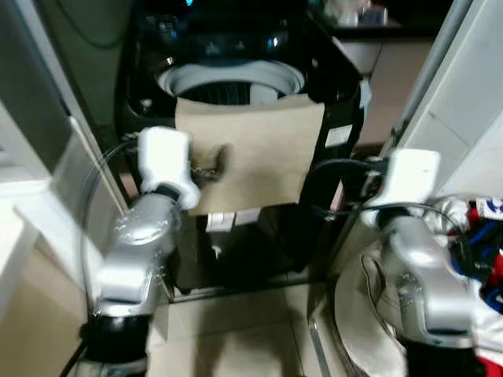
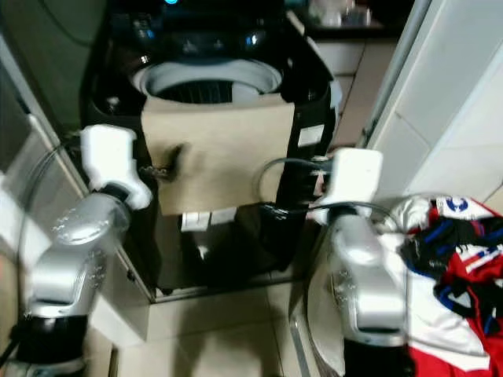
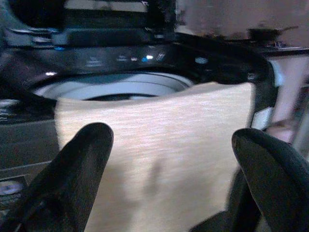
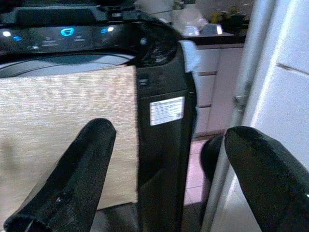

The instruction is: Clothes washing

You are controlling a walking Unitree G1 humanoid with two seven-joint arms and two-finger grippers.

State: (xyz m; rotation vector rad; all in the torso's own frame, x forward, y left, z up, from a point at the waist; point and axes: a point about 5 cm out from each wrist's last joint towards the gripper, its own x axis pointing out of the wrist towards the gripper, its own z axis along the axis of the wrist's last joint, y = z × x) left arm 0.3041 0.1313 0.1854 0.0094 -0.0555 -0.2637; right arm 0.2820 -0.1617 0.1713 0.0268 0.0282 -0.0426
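Note:
A black top-loading washing machine (image 1: 338, 102) stands ahead with its lid up and the pale drum opening (image 1: 232, 82) showing. A beige cloth (image 1: 259, 149) is draped over the front rim and hangs down the machine's front. My left gripper (image 3: 171, 140) is open, its fingers (image 1: 211, 166) spread just before the cloth's left part; I cannot tell if they touch it. My right gripper (image 4: 169, 140) is open too, held by the machine's front right corner, with the cloth's right edge (image 4: 130, 135) to its left and nothing between its fingers.
A heap of red, blue and white clothes (image 2: 456, 251) lies in a round tub (image 1: 354, 314) low on the right. A white wall (image 1: 464, 102) closes the right side and a pale panel (image 1: 71, 181) the left. Tiled floor (image 1: 236, 330) lies before the machine.

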